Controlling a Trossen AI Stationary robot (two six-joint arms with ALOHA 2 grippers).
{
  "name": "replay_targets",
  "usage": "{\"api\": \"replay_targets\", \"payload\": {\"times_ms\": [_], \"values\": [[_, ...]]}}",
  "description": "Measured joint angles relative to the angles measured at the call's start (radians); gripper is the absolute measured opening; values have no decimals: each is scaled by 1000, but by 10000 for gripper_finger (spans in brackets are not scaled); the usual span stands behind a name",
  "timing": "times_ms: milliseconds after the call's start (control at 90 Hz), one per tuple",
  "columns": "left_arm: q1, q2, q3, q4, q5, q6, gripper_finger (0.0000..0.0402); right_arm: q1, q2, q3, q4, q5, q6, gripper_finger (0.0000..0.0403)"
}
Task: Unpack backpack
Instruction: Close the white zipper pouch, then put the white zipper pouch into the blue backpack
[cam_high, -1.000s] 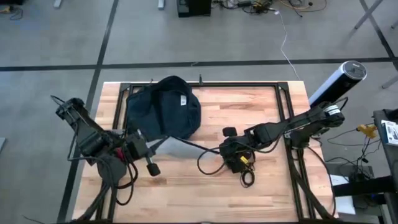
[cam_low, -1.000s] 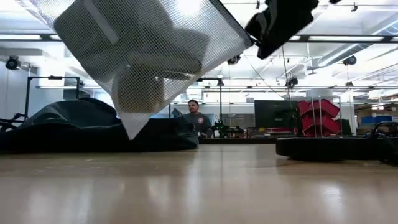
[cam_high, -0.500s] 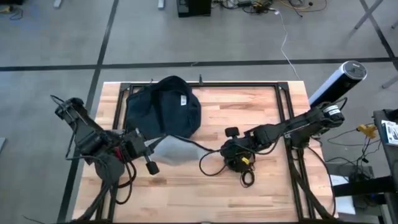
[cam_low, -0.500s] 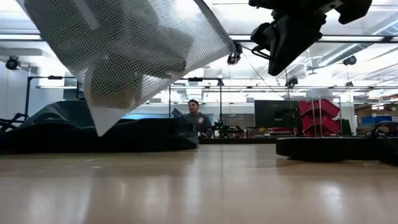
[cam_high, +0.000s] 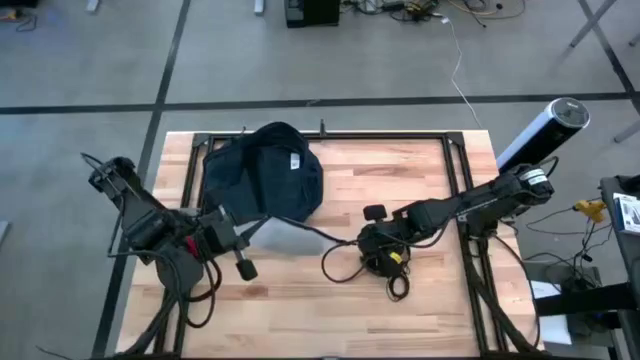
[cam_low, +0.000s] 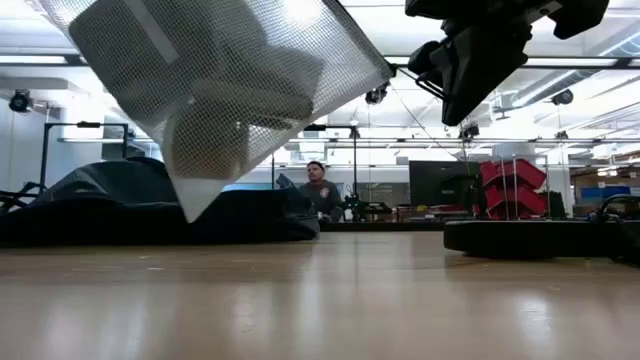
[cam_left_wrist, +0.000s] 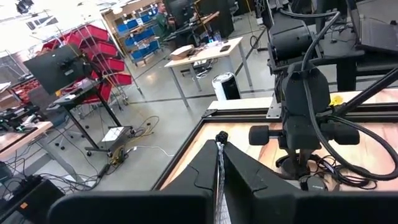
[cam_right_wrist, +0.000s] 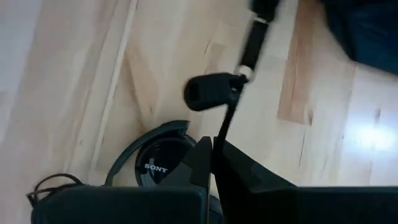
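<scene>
Aloft, left pincer clamped on mesh pouch (right pincer together).

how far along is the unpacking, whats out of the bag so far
Looks done: the black headphones with cables lie on the wooden table, outside the dark navy fabric backpack, with the right gripper shut on the mesh pouch's black cord. In hand: the left gripper is shut on the silvery-grey mesh pouch, held clear of the tabletop. Left: setting the pouch down; whether the backpack holds more cannot be seen.

Dark navy backpack, slumped, apparently open, table's far-left corner
</scene>
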Motion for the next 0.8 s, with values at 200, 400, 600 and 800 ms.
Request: {"api": "replay_targets", "payload": {"times_ms": [200, 400, 600, 800], "values": [[0, 0, 0, 1, 0, -3, 0, 0, 0, 0, -1, 0, 10, 3], [0, 1, 0, -12, 0, -19, 0, 0, 1, -1, -1, 0, 23, 63], [0, 2, -1, -18, 0, -27, 0, 0, 1, 10, 4, 6, 37, 151], [0, 3, -1, -17, 0, -27, 0, 0, 2, 118, 9, 52, 2, 195]]}}
